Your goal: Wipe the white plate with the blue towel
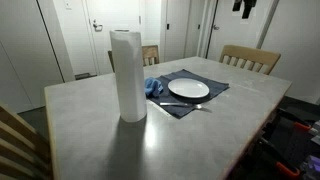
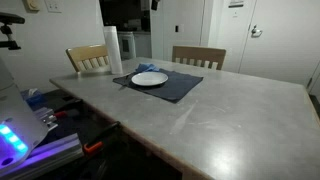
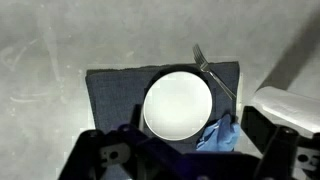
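Plate (image 3: 178, 102) round, glossy white; towel (image 3: 218, 136) bunched, bright blue

No words, brands or numbers can be read in any view. In an exterior view a small white plaque (image 2: 236, 3) sits high on the far wall (image 2: 225, 40), right of the chairs. It is cut off by the top edge and too small to make out.

You've a placemat (image 1: 222, 86) near an edge of the table (image 1: 200, 145), by the chairs (image 1: 250, 58); a fork (image 3: 216, 76) lies on it, and a paper roll (image 1: 127, 75) stands upright beside it.
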Action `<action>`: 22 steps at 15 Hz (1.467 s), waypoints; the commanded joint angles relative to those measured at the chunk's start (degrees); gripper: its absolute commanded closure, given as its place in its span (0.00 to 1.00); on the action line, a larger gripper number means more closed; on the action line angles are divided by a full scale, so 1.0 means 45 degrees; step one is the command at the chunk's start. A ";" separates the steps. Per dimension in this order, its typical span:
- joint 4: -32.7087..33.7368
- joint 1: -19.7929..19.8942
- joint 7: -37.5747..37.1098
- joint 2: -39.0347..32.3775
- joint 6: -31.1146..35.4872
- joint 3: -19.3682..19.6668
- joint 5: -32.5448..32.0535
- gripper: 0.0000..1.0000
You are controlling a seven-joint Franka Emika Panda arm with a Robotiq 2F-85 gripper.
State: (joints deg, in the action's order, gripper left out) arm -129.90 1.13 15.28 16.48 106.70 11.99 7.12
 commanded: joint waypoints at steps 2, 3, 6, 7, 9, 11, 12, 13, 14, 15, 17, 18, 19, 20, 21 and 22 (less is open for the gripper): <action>0.0024 0.0290 0.0066 -0.0024 -0.0035 -0.0261 0.0072 0.00; 0.0024 0.0290 0.0065 -0.0024 -0.0034 -0.0261 0.0072 0.00; 0.0024 0.0290 0.0065 -0.0024 -0.0034 -0.0261 0.0072 0.00; 0.0024 0.0290 0.0065 -0.0024 -0.0034 -0.0261 0.0072 0.00; 0.0024 0.0290 0.0065 -0.0024 -0.0034 -0.0261 0.0072 0.00; 0.0267 0.0245 0.0263 -0.0305 -0.0083 -0.0242 0.0104 0.00; 0.0311 0.0242 0.0299 -0.0346 -0.0075 -0.0249 0.0091 0.00; 0.0394 0.0226 0.0367 -0.0439 -0.0031 -0.0252 0.0112 0.00; 0.0455 0.0218 0.0387 -0.0521 0.0039 -0.0272 0.0103 0.00; 0.0510 0.0215 0.0425 -0.0570 0.0061 -0.0279 0.0109 0.00; 0.0601 0.0198 0.0587 -0.0697 0.0283 -0.0304 0.0072 0.00; 0.0653 0.0182 0.0710 -0.0814 0.0419 -0.0317 0.0046 0.00; 0.0706 0.0167 0.0904 -0.0932 0.0591 -0.0315 0.0042 0.00; 0.0836 0.0143 0.1154 -0.1167 0.0718 -0.0289 0.0120 0.00; 0.0916 0.0116 0.1479 -0.1325 0.0857 -0.0273 0.0195 0.00; 0.1083 0.0090 0.1784 -0.1628 0.1032 -0.0264 0.0318 0.00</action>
State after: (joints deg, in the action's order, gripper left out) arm -127.96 1.17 19.07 13.71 109.42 11.27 7.15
